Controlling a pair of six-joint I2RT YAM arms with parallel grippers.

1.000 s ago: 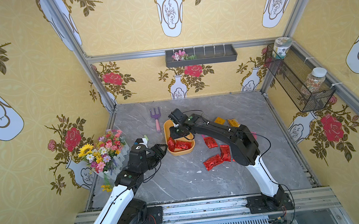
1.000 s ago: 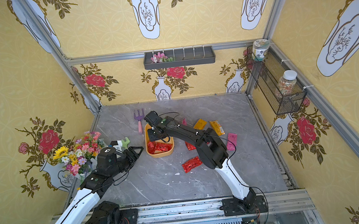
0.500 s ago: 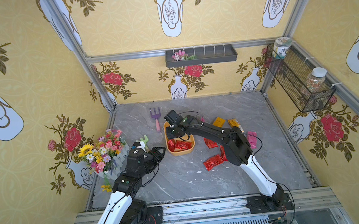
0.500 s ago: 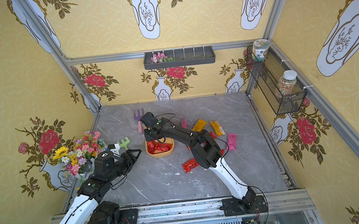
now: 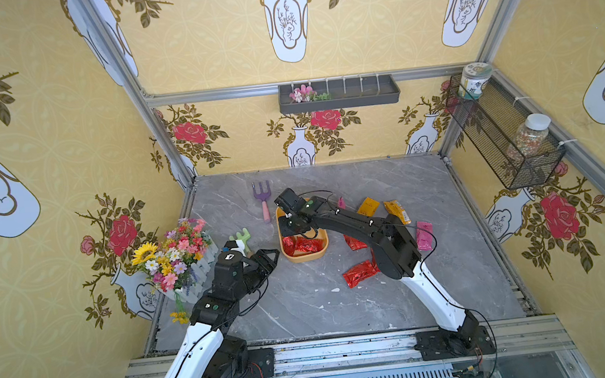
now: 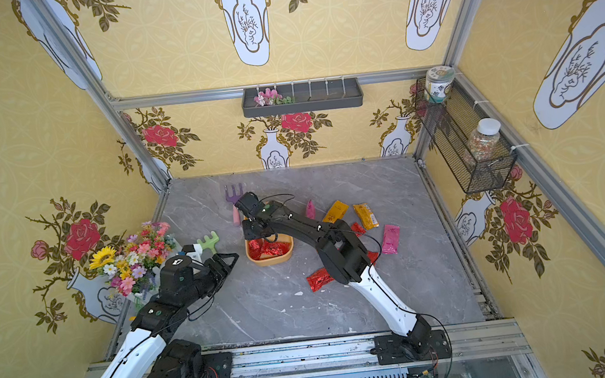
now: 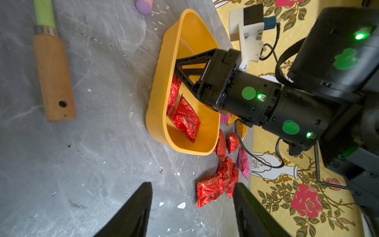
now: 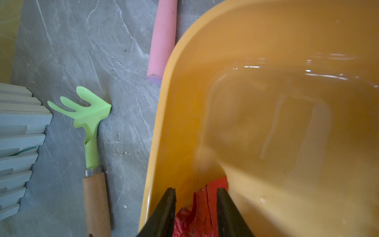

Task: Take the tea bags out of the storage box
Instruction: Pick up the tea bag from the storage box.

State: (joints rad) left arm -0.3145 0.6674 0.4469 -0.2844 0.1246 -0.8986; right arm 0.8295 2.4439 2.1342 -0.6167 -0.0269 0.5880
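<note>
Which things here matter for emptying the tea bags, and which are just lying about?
Job: shallow yellow-orange plastic tray; shiny red foil sachets inside it; loose sachets beside it; right hand in the tray.
Lying about: purple plastic fork; green plastic rake; artificial flower bunch; grey wall trough; black mesh basket.

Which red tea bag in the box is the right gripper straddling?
The tea bag propped against the storage box wall; the flat tea bag lies clear of the right gripper.
</note>
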